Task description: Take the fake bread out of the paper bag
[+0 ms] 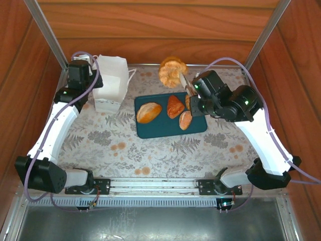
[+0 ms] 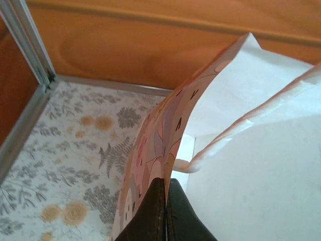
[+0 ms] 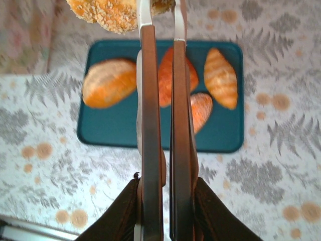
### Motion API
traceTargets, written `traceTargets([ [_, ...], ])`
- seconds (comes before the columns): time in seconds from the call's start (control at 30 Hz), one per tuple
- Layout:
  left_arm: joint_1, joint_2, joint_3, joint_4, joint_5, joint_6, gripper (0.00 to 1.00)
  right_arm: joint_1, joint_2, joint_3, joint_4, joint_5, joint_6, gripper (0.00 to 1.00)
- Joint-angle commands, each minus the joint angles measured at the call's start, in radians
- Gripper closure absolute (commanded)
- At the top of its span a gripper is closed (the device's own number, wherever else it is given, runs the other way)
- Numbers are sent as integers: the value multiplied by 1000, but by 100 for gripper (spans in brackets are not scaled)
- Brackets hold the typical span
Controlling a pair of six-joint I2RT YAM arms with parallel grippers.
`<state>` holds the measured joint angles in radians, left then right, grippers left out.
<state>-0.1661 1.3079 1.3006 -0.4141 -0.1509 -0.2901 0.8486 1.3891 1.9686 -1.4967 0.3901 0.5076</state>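
Bread (image 1: 172, 72), pinched in shut right fingers (image 3: 163, 10), wanted gentle lowering onto laden tray (image 1: 150, 129); left fingers (image 2: 165, 221) clamped the bag (image 1: 111, 83).

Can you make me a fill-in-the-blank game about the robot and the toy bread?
The teal tray holds ___ toy breads.
With the toy pastry in the right pincer, that makes ___.
The paper bag, pinched by the left pincer, stands ___ of the tray.
Missing words: four, five, left.
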Motion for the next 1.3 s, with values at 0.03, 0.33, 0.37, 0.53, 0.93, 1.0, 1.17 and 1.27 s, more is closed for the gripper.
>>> traceTargets([
  [0.03, 72, 24, 47, -93, 160, -136, 100, -18, 55, 45, -129, -69, 11, 100],
  [0.33, 178, 131, 77, -87, 392, -241, 100, -42, 184, 39, -238, -264, -43, 100],
  [0.37, 186, 146, 84, -80, 410, -251, 100, -43, 198, 29, -242, -286, -49, 100],
  [0.53, 215, 214, 106, -15, 502, -297, 100, -46, 255, -2, -276, -332, -75, 100],
  [0.93, 231, 254, 145, -9, 471, -274, 100, -69, 241, -120, -277, -400, -80, 100],
  [1.0, 235, 260, 154, -9, 476, -273, 100, -78, 230, -146, -278, -418, -77, 100],
  [1.17, 235, 267, 162, -10, 478, -270, 100, -97, 210, -192, -278, -449, -76, 100],
  [1.27, 235, 264, 160, -9, 476, -270, 100, -106, 208, -202, -277, -456, -81, 100],
])
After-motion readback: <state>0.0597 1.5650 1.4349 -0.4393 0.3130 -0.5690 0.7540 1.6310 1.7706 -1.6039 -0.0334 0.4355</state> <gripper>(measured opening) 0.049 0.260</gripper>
